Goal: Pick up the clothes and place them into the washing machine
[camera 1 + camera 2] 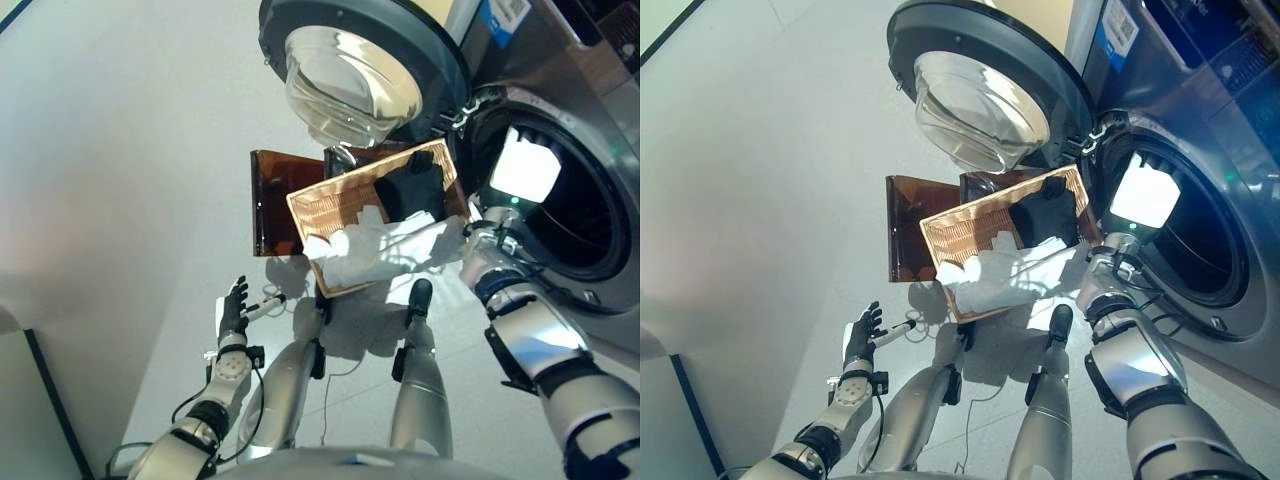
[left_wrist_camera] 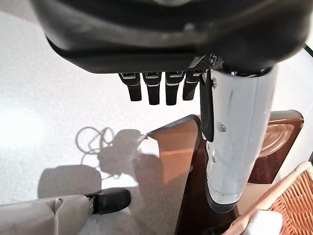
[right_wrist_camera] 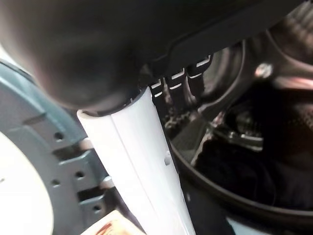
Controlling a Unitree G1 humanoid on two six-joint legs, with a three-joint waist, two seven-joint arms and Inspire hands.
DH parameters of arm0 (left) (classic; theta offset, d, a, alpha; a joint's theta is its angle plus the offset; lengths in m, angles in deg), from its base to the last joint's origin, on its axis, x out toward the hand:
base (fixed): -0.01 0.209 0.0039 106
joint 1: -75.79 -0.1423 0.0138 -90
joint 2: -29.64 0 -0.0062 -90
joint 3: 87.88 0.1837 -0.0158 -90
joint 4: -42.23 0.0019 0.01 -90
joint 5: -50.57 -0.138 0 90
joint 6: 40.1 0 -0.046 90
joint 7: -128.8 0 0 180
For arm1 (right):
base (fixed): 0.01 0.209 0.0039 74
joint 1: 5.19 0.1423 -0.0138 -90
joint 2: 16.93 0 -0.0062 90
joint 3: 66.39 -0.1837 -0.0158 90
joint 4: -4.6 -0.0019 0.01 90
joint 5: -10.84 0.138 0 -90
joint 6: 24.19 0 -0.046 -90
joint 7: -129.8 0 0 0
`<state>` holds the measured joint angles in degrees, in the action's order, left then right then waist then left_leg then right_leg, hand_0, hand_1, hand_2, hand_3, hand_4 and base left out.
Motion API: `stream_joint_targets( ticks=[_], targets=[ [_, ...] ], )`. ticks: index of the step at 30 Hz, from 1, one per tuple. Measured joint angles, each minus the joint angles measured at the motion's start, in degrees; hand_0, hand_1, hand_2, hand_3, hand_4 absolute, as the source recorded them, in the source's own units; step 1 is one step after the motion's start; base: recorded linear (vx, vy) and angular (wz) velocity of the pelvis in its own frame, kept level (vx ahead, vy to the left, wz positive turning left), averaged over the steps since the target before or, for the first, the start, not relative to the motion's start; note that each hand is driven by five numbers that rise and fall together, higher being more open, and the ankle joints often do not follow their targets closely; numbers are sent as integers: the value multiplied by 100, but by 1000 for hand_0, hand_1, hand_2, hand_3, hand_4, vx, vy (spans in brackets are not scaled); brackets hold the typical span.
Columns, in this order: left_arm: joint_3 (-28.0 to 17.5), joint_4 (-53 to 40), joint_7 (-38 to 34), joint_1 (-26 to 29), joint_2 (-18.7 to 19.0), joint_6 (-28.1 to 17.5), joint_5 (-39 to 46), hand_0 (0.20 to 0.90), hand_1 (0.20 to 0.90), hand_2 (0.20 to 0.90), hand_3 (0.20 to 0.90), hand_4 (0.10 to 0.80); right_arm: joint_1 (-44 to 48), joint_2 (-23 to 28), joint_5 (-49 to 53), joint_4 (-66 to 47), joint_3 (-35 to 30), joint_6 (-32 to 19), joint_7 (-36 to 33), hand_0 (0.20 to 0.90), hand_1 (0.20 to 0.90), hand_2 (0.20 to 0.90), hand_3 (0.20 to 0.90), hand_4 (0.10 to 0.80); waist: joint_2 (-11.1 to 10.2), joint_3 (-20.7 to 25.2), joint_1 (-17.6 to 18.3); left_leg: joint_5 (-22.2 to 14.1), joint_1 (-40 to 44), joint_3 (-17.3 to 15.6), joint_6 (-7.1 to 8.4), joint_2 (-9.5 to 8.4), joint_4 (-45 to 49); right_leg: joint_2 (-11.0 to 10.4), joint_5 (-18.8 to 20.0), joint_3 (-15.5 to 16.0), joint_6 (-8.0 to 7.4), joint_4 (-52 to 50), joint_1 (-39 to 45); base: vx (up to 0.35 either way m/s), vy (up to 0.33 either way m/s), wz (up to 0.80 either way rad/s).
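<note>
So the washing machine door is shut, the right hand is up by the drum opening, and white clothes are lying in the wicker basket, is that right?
Not quite: the washing machine door is swung wide open, as the left eye view shows. The rest holds: the right hand is up at the drum opening, and white clothes lie in the wicker basket.

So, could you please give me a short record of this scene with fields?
door: washing machine door open
basket: wicker basket before the machine
clothes: white clothes and a dark garment in the basket
left hand: left hand open, low, idle
right hand: right hand at the drum opening, fingers straight, nothing visibly held
</note>
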<state>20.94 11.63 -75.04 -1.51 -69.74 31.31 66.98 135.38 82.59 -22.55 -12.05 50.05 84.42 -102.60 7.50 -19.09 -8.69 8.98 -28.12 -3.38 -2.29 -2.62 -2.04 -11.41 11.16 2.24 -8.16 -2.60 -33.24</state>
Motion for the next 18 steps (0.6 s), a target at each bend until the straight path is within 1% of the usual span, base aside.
stream_joint_targets(
  ticks=[2, 5, 8, 10, 11, 14, 15, 18],
  targets=[
    [-22, 85, -9, -1, -1, 4, -10, 900, 900, 900, 900, 800, -105, -129, 4, -21, 12, -20, -6, 900, 900, 900, 900, 800, -33, 18, 12, -20, 72, -7, 0, 6, 0, 5, -4, 1, 2, 13, 78, 7, -3, -4],
    [-40, 194, -68, -4, 7, 68, -53, 900, 900, 900, 900, 800, -411, -419, 18, -74, 3, -141, -13, 900, 900, 900, 900, 800, -212, 158, 21, -45, 79, -32, 12, 31, 17, 32, -16, -7, 20, 27, 81, 12, -8, -4],
    [-39, 203, -105, -3, 3, 83, -114, 900, 900, 900, 900, 800, -608, -591, 85, -196, -13, -262, -5, 900, 900, 900, 900, 800, -308, 208, 27, -57, 80, -38, 30, 52, 37, 52, -16, -7, 21, 35, 91, 9, -9, -1],
    [-82, 204, -119, 3, -4, 96, -137, 900, 900, 900, 900, 800, -914, -658, 246, -822, -12, -437, 13, 900, 900, 900, 900, 800, -360, 231, 56, -88, 79, -43, 52, 81, 89, 82, -15, -10, 22, 35, 111, 35, -35, -3],
    [-187, 258, -120, 3, -15, 120, -215, 900, 900, 900, 900, 800, -1069, -654, 241, -1242, 63, -621, 26, 900, 900, 900, 900, 800, -368, 233, 147, -105, 97, -40, 61, 98, 120, 97, -17, -7, 25, 39, 149, 42, -37, 0],
    [-314, 393, -135, -2, -13, 208, -250, 900, 900, 900, 900, 800, -1291, -625, 226, -1751, 310, -881, 88, 900, 900, 900, 900, 800, -426, 250, 190, -154, 260, -54, 76, 123, 138, 120, -36, -8, 53, 86, 329, 49, -36, -8],
    [-366, 450, -171, -29, 3, 216, -267, 900, 900, 900, 900, 800, -1397, -647, 168, -1857, 412, -985, 139, 900, 900, 900, 900, 800, -538, 313, 187, -201, 324, -102, 94, 150, 168, 137, -63, -8, 82, 101, 389, 42, -36, -15],
    [-467, 566, -195, 2, 17, 228, -396, 900, 900, 900, 900, 800, -1554, -676, 19, -1876, 526, -1141, 292, 900, 900, 900, 900, 800, -779, 411, 185, -235, 424, -105, 129, 200, 177, 187, -119, 0, 101, 153, 509, 47, -39, -7]
  ],
)
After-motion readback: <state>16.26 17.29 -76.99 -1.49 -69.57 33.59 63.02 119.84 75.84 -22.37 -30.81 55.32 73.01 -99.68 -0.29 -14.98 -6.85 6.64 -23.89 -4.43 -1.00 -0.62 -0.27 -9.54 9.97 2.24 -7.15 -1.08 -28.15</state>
